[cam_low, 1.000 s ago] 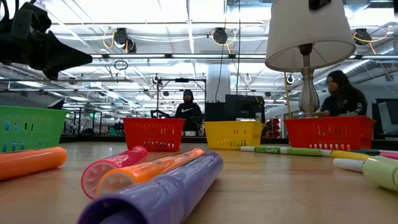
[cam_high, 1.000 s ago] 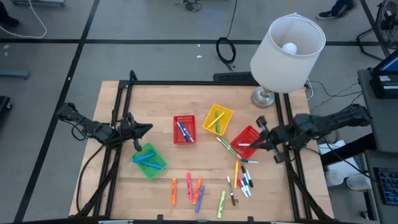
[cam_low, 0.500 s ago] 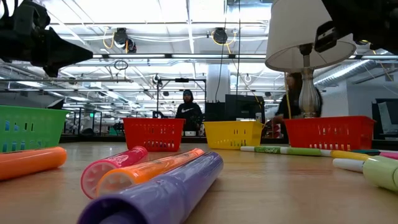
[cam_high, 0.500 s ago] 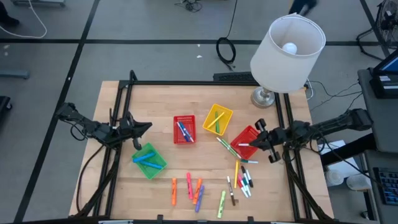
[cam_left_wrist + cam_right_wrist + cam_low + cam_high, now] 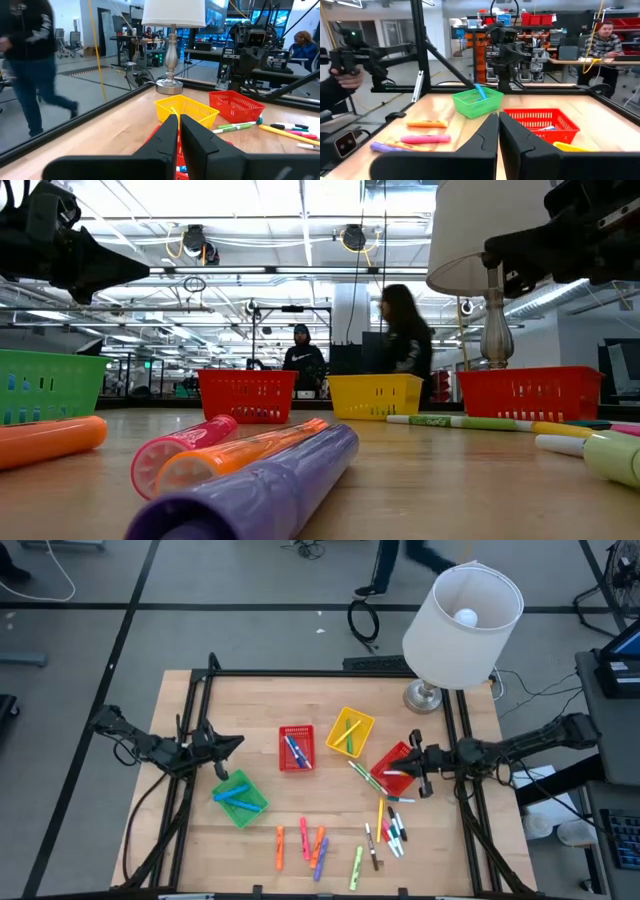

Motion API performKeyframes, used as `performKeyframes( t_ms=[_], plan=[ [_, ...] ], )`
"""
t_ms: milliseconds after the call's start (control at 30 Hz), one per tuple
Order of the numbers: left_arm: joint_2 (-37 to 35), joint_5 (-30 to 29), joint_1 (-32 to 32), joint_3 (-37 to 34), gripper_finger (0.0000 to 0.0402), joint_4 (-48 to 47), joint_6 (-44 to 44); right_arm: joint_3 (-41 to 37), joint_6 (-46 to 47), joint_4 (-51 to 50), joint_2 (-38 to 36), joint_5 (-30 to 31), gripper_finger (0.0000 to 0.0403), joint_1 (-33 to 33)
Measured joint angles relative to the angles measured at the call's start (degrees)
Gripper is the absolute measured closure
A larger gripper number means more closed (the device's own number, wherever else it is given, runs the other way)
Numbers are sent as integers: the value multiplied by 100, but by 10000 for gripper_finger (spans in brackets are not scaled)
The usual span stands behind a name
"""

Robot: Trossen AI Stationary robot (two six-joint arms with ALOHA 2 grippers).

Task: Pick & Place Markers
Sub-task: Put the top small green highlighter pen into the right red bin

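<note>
Several markers lie loose on the table's near half: orange (image 5: pixel 279 848), pink (image 5: pixel 304 838), purple (image 5: pixel 322 858), yellow-green (image 5: pixel 356 867), and a cluster (image 5: pixel 390 825) toward the right. Others lie in the green basket (image 5: pixel 240 798), the middle red basket (image 5: pixel 296 748), the yellow basket (image 5: pixel 350 732) and the right red basket (image 5: pixel 392 768). My left gripper (image 5: pixel 236 744) is shut and empty, above the table beside the green basket. My right gripper (image 5: pixel 408 767) is shut and empty, above the right red basket's right edge; it also shows in the low view (image 5: pixel 497 253).
A table lamp (image 5: pixel 462 612) stands at the far right corner, its base (image 5: pixel 424 696) on the table. A black frame (image 5: pixel 300 673) runs round the table. A person (image 5: pixel 402 340) walks behind the far edge. Two green markers (image 5: pixel 360 773) lie between the yellow and right red baskets.
My right gripper has come down toward the right red basket, staying shut. A person has walked across the room behind the table.
</note>
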Motion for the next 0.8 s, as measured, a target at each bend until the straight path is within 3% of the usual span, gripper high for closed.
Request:
performKeyframes(
  t_ms=[67, 167, 333, 533, 667, 800],
  plan=[
    [0, 1, 0, 0, 376, -2, -7, 237, 92, -399, 72, 130, 402, 34],
    [0, 34, 0, 0, 376, -93, -132, 1405, 253, -2108, 387, 305, 402, 364],
    [25, 66, 0, 4, 376, -200, -210, 3226, 968, -5184, 1766, 1820, 403, 1256],
    [48, 105, -4, 4, 376, -391, -296, 5036, 2443, -8058, 3408, 1757, 403, 1962],
    [102, 185, -4, 7, 376, -391, -349, 5588, 3080, -8658, 4141, 1755, 403, 2416],
    [105, 250, -4, 7, 376, -389, -433, 5517, 4079, -8802, 4438, 1401, 403, 2642]
  ],
)
